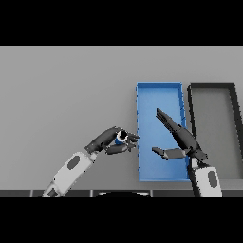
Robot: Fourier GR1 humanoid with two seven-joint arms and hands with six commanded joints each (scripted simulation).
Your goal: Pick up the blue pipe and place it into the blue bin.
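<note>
The blue pipe [121, 138] shows end-on as a small blue ring with a pale opening, pinched in my left hand [108, 141], whose fingers and thumb curl round it. That hand hovers just left of the blue bin [142, 95], close to its left wall. My right hand [182, 140] is over the bin's right half, its fingers straight and pointing up-left, thumb spread toward the left. The bin's floor looks bare where it shows.
A dark-rimmed grey bin [213, 128] stands right beside the blue bin on its right. Grey tabletop [61, 90] stretches to the left and behind both bins.
</note>
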